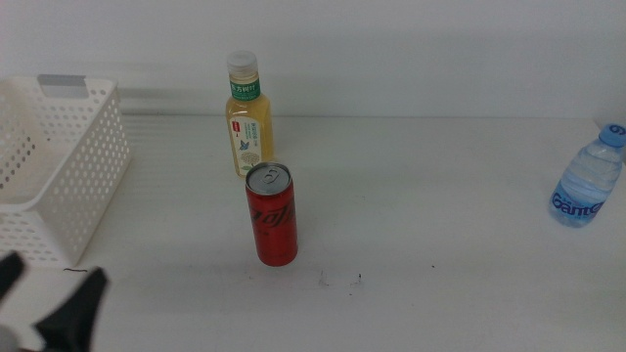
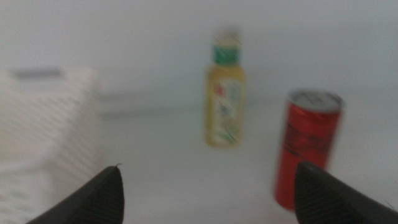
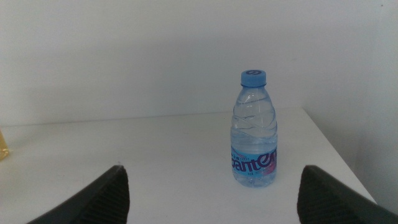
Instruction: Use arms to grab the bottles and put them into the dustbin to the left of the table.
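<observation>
Middle view: the left gripper [image 1: 49, 303], jaws apart and empty, is raised near the dustbin [image 1: 59, 176]; it should centre on the upright red can [image 1: 271, 215] mid-table before closing, while the right gripper [image 3: 211, 196], also spread, faces the water bottle [image 3: 254, 130].

Bright, even light, faint shadows; blurred left wrist view

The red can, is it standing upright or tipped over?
Upright. The red can stands on its base on the table, silver top with pull tab facing up, in front of the yellow-drink bottle.
</observation>
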